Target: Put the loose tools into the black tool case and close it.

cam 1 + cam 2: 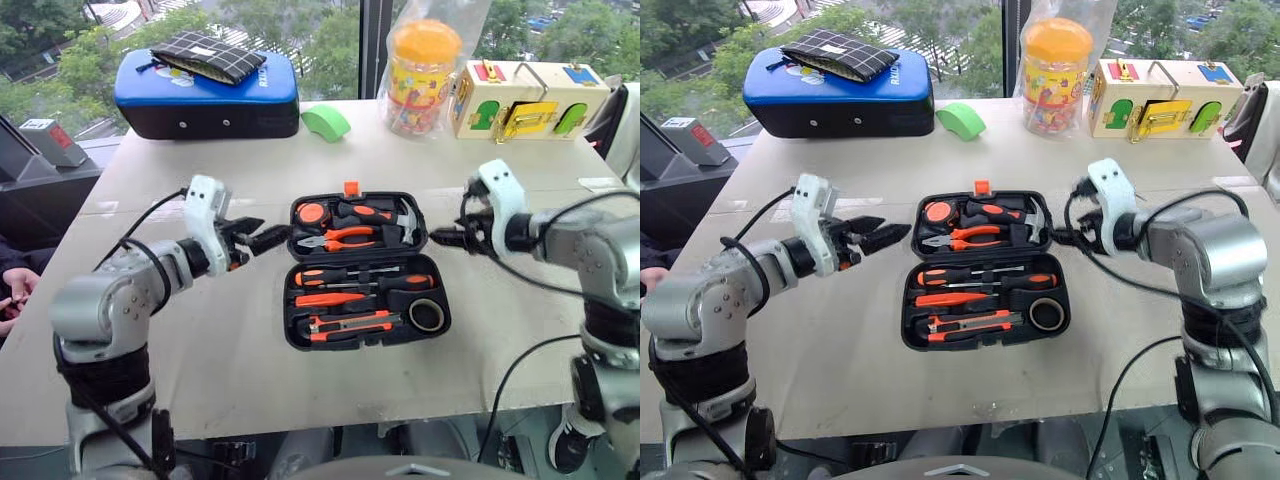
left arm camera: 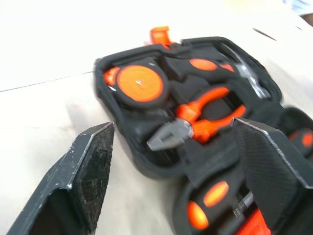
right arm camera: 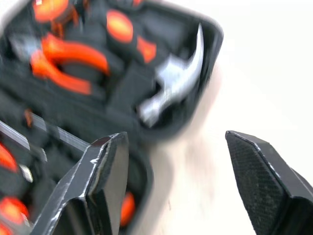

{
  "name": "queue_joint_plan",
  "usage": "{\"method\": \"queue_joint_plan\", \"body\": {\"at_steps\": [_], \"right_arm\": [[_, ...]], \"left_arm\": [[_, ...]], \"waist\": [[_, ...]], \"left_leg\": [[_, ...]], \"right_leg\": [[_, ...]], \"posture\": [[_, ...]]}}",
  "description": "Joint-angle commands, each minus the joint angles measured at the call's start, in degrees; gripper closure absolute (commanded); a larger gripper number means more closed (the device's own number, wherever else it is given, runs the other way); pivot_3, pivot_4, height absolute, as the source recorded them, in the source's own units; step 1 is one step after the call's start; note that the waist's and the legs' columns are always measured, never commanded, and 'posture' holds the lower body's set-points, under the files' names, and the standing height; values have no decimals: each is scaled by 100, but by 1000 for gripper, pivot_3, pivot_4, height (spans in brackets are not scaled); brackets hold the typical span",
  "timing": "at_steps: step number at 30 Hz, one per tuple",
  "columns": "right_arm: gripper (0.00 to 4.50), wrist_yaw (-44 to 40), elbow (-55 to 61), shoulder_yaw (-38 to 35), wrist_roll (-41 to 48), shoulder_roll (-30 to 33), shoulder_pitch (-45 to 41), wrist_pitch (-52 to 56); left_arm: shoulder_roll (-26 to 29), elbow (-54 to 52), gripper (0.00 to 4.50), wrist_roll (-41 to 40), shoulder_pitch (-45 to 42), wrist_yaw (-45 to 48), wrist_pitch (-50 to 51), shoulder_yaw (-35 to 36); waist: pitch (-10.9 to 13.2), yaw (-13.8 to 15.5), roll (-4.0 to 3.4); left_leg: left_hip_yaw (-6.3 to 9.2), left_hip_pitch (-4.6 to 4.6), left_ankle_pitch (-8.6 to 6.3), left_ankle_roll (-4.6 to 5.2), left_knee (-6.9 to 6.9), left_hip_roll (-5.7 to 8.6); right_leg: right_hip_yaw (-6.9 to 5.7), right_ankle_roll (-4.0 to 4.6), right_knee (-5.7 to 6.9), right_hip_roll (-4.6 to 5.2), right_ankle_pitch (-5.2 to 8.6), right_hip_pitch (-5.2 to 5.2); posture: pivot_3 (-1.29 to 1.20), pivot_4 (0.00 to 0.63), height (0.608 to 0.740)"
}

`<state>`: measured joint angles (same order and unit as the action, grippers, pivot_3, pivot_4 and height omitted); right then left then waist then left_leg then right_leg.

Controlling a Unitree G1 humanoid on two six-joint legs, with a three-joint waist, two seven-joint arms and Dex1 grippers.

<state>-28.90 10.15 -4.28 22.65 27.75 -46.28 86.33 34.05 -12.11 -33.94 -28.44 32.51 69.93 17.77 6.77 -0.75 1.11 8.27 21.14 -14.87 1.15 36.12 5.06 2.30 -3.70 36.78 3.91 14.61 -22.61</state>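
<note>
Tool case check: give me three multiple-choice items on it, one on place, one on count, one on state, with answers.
1. Where does the tape roll sit?
A. Far half of the case
B. Near half, right end
C. On the table beside the case

2. How many grippers hold a tool?
A. None
B. One
C. Two

3. The tool case is:
A. Shut and latched
B. Half closed
C. Lying fully open

Answers:
1. B: the roll fills the recess at the right end of the near half.
2. A: the left gripper and right gripper flank the case, both open and empty.
3. C: both halves lie flat on the table, tools showing.
</note>
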Motion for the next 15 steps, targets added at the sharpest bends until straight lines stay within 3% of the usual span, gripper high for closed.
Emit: {"method": "queue_joint_plan", "body": {"at_steps": [1,8,10,12,13,15], "right_arm": [[1245,113,-1392,224,-304,-120,-491,-844],[1245,-59,-3824,493,-690,-316,-1230,-2042],[1641,-166,-4218,589,-745,-355,-1267,-2173],[2579,-314,-4370,669,-737,-362,-1254,-2188],[2728,-386,-4491,637,-702,-384,-1294,-2201],[3480,-495,-4639,595,-658,-406,-1364,-2217]], "left_arm": [[128,1041,849,365,-613,7,-286,-531],[36,2665,849,1048,-1351,371,-1172,-1561],[3,3048,1236,1309,-1435,465,-1408,-1915],[-42,3237,2016,1374,-1471,520,-1472,-2013],[-54,3325,2214,1398,-1493,562,-1535,-2004],[-60,3430,2866,1424,-1524,637,-1607,-1979]], "waist": [[0,13,1],[0,-26,1],[0,-46,1],[0,-77,1],[0,-75,0],[1,-69,-1]], "left_leg": [[0,1,0,0,-1,0],[-6,18,2,-2,-5,1],[-4,19,2,-2,-5,1],[-1,21,2,-2,-7,0],[-2,20,1,-2,-5,3],[0,17,1,-2,2,4]], "right_leg": [[-1,0,0,2,0,0],[-4,0,-4,13,0,-19],[-6,0,-4,14,0,-19],[-9,0,-2,14,-1,-20],[-17,0,-13,20,-1,-19],[-17,0,-2,21,-2,-18]], "posture": [[0,150,740],[0,150,740],[0,150,740],[0,150,740],[0,150,740],[0,150,740]]}}
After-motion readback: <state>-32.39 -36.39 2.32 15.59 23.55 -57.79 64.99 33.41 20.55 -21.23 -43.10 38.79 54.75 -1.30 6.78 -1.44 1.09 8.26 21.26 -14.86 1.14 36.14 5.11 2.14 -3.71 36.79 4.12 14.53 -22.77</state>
